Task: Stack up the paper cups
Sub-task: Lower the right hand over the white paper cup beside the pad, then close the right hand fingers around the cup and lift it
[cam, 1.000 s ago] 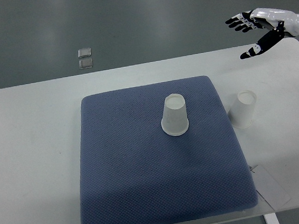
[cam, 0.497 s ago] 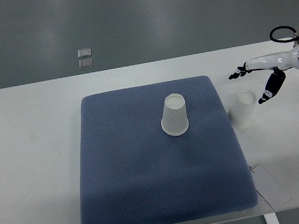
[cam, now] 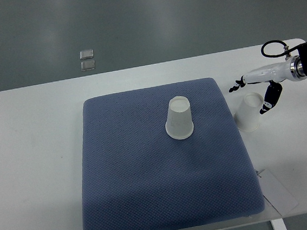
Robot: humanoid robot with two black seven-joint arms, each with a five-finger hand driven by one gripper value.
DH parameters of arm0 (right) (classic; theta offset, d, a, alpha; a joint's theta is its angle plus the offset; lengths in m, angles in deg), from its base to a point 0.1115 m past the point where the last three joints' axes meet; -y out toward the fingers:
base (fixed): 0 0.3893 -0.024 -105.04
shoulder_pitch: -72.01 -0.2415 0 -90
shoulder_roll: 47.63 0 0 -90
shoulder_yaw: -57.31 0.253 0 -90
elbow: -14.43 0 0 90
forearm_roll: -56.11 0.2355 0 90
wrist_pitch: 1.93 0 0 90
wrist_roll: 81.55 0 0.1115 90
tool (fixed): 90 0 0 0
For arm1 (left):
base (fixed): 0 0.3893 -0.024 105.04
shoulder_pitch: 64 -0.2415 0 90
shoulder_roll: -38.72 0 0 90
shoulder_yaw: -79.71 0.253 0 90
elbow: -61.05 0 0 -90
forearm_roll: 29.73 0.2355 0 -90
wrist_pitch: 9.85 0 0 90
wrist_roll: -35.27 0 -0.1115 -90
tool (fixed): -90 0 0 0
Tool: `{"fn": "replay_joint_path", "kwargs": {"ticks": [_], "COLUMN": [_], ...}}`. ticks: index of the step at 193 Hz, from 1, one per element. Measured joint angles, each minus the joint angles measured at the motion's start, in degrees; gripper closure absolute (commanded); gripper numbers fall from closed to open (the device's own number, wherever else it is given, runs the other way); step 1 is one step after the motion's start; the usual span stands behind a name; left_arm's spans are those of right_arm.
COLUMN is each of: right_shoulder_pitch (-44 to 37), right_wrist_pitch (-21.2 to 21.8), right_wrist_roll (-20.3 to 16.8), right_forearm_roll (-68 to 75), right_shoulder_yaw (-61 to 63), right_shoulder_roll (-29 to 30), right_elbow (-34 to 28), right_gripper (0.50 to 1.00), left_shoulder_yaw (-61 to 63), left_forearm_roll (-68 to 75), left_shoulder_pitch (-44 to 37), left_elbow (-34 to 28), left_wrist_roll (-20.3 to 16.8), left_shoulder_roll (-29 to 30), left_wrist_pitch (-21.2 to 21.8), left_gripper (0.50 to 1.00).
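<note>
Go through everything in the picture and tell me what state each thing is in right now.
Cup on the mat: upside down, standing alone.
Cup on the table: upside down, not stacked.
Right hand: open, fingers above the cup, thumb beside it.
Blue mat: flat.

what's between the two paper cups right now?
Top view: only the blue mat, its right edge, then a strip of bare white table. The cup on the mat and the cup off the mat have nothing else between them.
</note>
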Motion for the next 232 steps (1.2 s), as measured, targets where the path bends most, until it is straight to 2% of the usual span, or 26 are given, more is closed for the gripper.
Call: {"fn": "replay_joint_path", "kwargs": {"ticks": [30, 104, 119, 140, 142, 149, 197, 232], "right_shoulder_pitch": [0.5, 2.1, 2.2, 2.3, 2.3, 2.3, 0.5, -7.8], "right_wrist_pitch": [-1.2, -3.7, -4.4, -4.8, -4.8, -4.8, -5.7, -5.4], "right_wrist_roll": [0.0, 0.5, 0.5, 0.5, 0.5, 0.6, 0.9, 3.5], "right_forearm_roll": [-0.3, -1.2, -1.3, -1.3, -1.3, -1.3, -1.3, -0.2], "right_shoulder_yaw": [-0.7, -1.8, -1.8, -1.8, -1.8, -1.8, -1.4, -0.8], "right_shoulder_roll": [0.7, 1.4, 1.5, 1.6, 1.6, 1.6, 1.0, 0.0], "right_elbow": [1.4, 3.0, 3.4, 3.6, 3.6, 3.6, 3.7, 3.0], "right_gripper": [0.611, 0.744, 0.793, 0.938, 0.938, 1.0, 1.0, 1.0], "left_shoulder_yaw": [0.0, 0.0, 0.0, 0.0, 0.0, 0.0, 0.0, 0.0], "left_forearm_roll": [0.0, 0.0, 0.0, 0.0, 0.0, 0.0, 0.0, 0.0], "left_shoulder_pitch": [0.0, 0.0, 0.0, 0.0, 0.0, 0.0, 0.0, 0.0], "left_elbow": [0.0, 0.0, 0.0, 0.0, 0.0, 0.0, 0.0, 0.0], "left_wrist_roll": [0.0, 0.0, 0.0, 0.0, 0.0, 0.0, 0.0, 0.0], "left_shoulder_roll": [0.0, 0.0, 0.0, 0.0, 0.0, 0.0, 0.0, 0.0], "left_wrist_pitch": [0.0, 0.0, 0.0, 0.0, 0.0, 0.0, 0.0, 0.0], "left_gripper": [0.5, 0.5, 0.5, 0.5, 0.5, 0.5, 0.5, 0.5]}}
